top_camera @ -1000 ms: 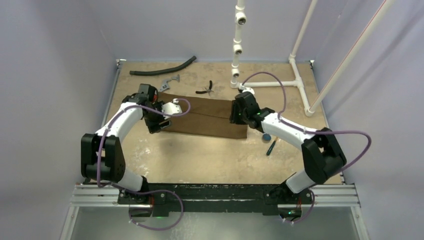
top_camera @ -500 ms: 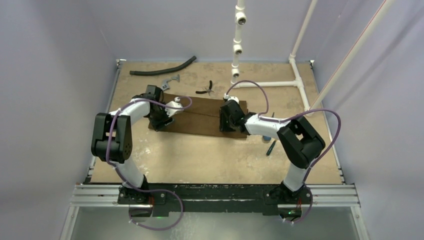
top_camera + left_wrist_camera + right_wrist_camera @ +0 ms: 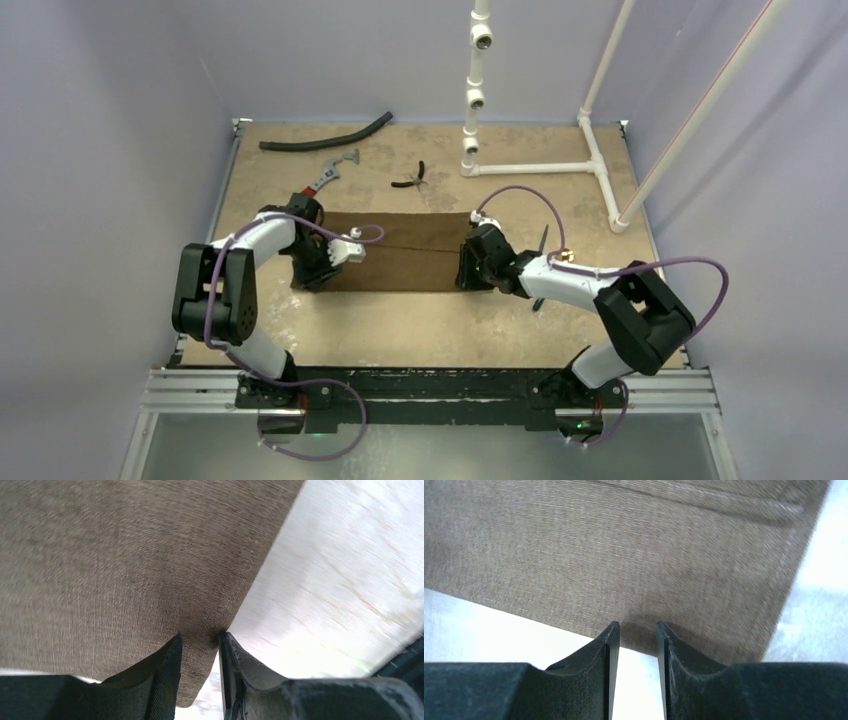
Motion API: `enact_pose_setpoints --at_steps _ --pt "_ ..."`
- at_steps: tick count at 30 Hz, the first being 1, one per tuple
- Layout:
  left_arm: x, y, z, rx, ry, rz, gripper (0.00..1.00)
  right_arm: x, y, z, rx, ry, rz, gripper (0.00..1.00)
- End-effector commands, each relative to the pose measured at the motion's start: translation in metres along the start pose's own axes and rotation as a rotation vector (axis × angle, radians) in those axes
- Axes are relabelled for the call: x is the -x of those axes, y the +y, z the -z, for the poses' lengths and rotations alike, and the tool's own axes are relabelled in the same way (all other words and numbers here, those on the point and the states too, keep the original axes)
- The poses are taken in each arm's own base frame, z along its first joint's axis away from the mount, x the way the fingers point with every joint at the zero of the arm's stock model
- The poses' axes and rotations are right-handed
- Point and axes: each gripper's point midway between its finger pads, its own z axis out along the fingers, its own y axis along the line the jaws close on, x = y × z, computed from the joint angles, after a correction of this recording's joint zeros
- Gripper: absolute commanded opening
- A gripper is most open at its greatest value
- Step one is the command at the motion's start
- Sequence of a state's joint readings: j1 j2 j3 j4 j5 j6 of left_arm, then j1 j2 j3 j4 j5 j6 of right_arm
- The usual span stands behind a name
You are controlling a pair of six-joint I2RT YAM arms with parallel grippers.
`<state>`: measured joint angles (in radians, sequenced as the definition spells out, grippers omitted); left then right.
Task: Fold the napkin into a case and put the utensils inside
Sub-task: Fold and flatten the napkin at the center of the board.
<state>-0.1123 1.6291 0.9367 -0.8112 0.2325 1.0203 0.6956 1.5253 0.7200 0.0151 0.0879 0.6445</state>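
Left gripper [image 3: 200, 636]: down on the near left corner of the dark-brown soft cloth napkin [image 3: 400, 250]. Its jaws are drawn in to a narrow gap with the cloth's corner lying in it. Whether they really nip it, I cannot tell.
Right gripper [image 3: 636, 626]: same posture at the near right corner, tips at the cloth's edge and a narrow gap between the jaws. I cannot tell if it has a grip either.
Why both ends: with one arm at each corner the long edge stays straight, so I'd judge a fold would land square, not skewed.
Napkin, place: flat on the tan mottled tabletop [image 3: 420, 325], mid-table between the two arms.
Napkin, look: a wide brown band running left to right, finely ribbed and smooth, with one line along its length.
Utensils: a thin dark piece of cutlery [image 3: 543, 240] lies just right of the napkin, partly under the right arm and not inside it. I cannot make out the spoon.
Stage: folding, by my guess, with no case formed yet.
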Motion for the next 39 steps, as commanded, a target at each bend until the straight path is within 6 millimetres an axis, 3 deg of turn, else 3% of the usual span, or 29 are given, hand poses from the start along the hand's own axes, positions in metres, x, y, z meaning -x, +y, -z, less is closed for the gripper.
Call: enact_pose_setpoints --at_steps 1,2,4,7,10,11,12,14,17,22,26,32,39 --pt "-0.023 -0.073 0.013 -0.292 0.049 -0.039 0.33 -0.014 -0.008 0.017 -0.034 0.057 -0.003 0.36" --pt "-0.021 -0.074 0.019 -0.294 0.044 -0.043 0.36 -0.009 -0.005 0.021 -0.026 0.052 0.001 0.36" --pt "-0.01 -0.054 0.032 -0.207 0.016 -0.027 0.43 0.003 0.006 0.035 -0.001 0.039 0.008 0.37" --pt "0.019 -0.005 0.066 -0.021 -0.058 0.011 0.53 0.053 0.01 0.059 -0.021 -0.077 0.019 0.43" --pt "0.045 0.055 0.104 0.224 -0.123 0.042 0.64 0.098 0.001 0.074 -0.046 -0.153 0.005 0.47" --pt "0.048 0.07 0.111 0.295 -0.123 0.043 0.74 0.11 -0.006 0.076 -0.059 -0.174 -0.004 0.48" --pt "0.048 0.081 0.114 0.343 -0.119 0.037 0.82 0.12 -0.013 0.077 -0.072 -0.19 -0.013 0.49" --pt "0.045 0.095 0.113 0.397 -0.098 0.029 0.87 0.135 -0.026 0.077 -0.097 -0.218 -0.029 0.49" --pt "0.033 0.101 0.095 0.394 -0.031 0.009 0.86 0.142 -0.041 0.066 -0.132 -0.209 -0.041 0.5" --pt "0.006 0.102 0.068 0.407 0.074 -0.029 0.81 0.143 -0.051 0.047 -0.113 -0.193 -0.079 0.5" --pt "0.005 0.102 0.068 0.414 0.076 -0.02 0.76 0.143 -0.052 0.033 -0.1 -0.181 -0.089 0.49" --pt "-0.01 0.103 0.053 0.461 0.109 0.06 0.7 0.137 -0.053 0.012 -0.091 -0.152 -0.098 0.44" --pt "-0.015 0.107 0.046 0.527 0.098 0.084 0.68 0.115 -0.057 -0.002 -0.077 -0.099 -0.122 0.41"
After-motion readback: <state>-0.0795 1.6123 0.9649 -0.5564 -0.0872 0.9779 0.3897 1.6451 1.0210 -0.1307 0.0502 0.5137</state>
